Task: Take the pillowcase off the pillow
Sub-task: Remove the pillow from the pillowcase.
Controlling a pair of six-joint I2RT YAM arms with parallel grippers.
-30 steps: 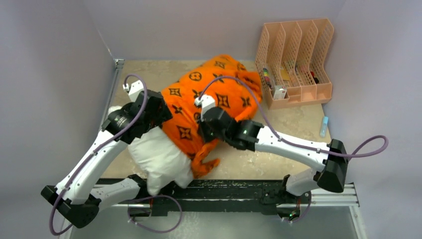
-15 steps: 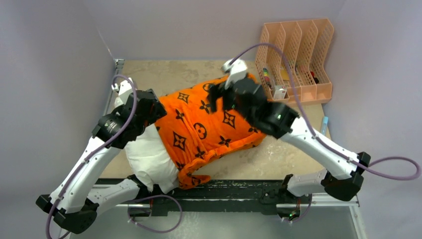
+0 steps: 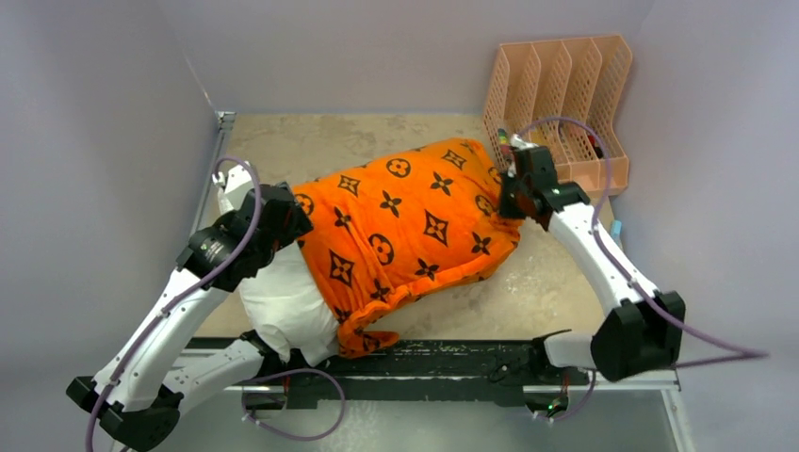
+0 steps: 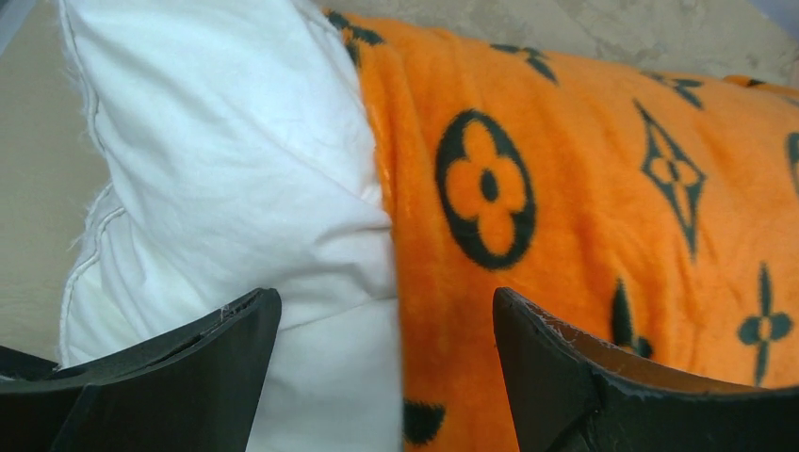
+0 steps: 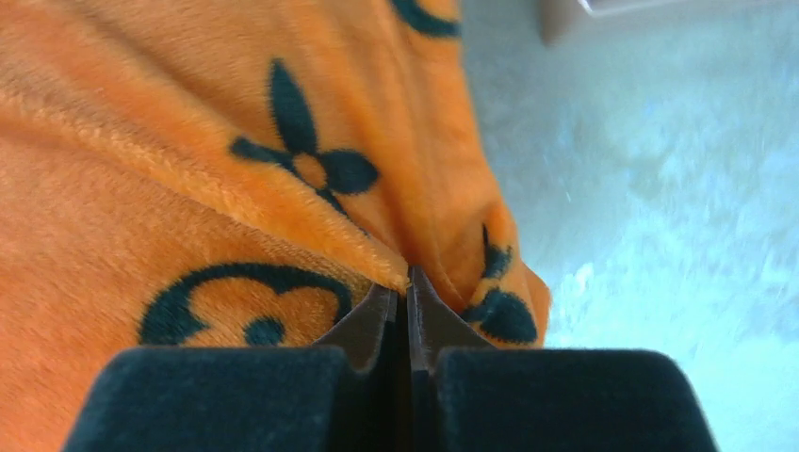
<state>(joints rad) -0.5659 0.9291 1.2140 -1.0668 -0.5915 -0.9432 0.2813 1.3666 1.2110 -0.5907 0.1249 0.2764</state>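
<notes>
The orange pillowcase point(image 3: 405, 226) with black motifs lies slantwise across the table and covers most of the white pillow point(image 3: 283, 301), whose bare end sticks out at the near left. My left gripper point(image 3: 287, 215) is open, its jaws straddling the pillowcase's open edge where white meets orange; in the left wrist view the left gripper point(image 4: 386, 297) has the pillow point(image 4: 217, 169) on the left and the pillowcase point(image 4: 584, 188) on the right. My right gripper point(image 3: 509, 200) is shut on a fold at the pillowcase's far right corner; the right wrist view shows the gripper point(image 5: 407, 278) pinching the plush pillowcase point(image 5: 188, 169).
A peach file organizer point(image 3: 561, 104) holding small items stands at the back right, close behind my right wrist. A small light-blue item point(image 3: 614, 235) lies by the right wall. The black rail point(image 3: 452, 363) runs along the near edge. Bare tabletop point(image 5: 660, 188) shows right of the corner.
My right arm swept from the pillowcase's middle up and over to its far right corner, and the bunched cover has spread flat toward the right. The left arm shifted slightly.
</notes>
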